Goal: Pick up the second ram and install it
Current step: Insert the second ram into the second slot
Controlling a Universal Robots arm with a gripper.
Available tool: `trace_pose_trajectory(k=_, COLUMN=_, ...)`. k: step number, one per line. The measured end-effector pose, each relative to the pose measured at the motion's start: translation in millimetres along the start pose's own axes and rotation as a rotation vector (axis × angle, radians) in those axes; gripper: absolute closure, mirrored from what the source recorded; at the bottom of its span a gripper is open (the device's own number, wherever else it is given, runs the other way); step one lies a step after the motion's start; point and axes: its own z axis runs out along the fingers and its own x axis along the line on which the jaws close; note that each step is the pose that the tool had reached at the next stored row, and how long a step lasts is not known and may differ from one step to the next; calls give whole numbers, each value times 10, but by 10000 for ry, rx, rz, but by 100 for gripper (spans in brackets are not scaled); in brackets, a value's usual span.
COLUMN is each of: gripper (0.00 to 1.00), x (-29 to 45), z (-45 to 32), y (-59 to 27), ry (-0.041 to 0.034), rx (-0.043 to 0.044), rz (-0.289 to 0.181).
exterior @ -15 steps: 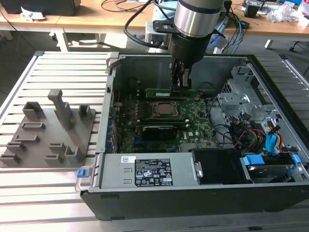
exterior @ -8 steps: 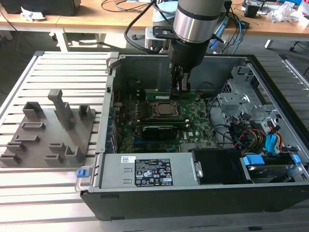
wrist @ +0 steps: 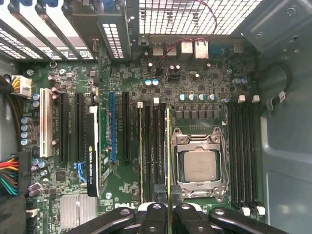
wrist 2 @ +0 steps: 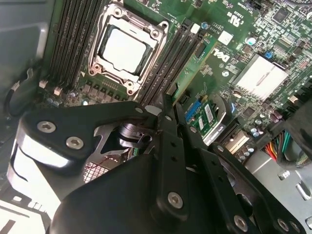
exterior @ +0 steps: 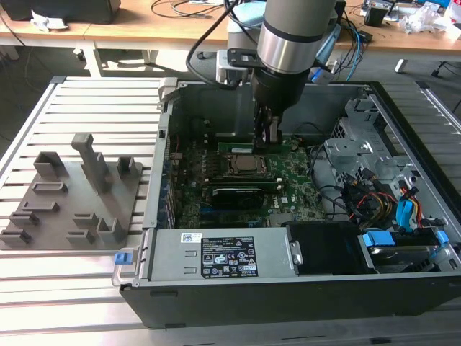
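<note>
Ext. view: gripper [exterior: 267,138] low inside the PC case [exterior: 403,130], fingers pinched on the second ram [exterior: 268,137], just behind the CPU socket [exterior: 243,166].
First wrist view: ram a thin green edge-on strip [wrist: 168,161], held above the board beside the socket.
Writing: not readable enough to state.

A slatted metal table [exterior: 79,108] is seen carrying an open computer case [exterior: 288,288] and, beside it, a grey holder tray [exterior: 72,202].

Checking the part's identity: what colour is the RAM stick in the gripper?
Green, seen edge-on: the second ram between the gripper fingers, best in the first wrist view.
</note>
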Motion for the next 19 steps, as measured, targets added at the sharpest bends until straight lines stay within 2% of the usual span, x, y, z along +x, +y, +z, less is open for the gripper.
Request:
trace_pose_trajectory(k=9, gripper=86, x=7, z=108, y=-7, ry=0, rx=0, rz=0)
trace_pose_trajectory(k=15, gripper=86, x=13, z=216, y=-13, ry=-1, rx=0, rz=0)
trace_pose_trajectory(k=19, gripper=86, x=15, z=242, y=-15, ry=1, rx=-1, rz=0)
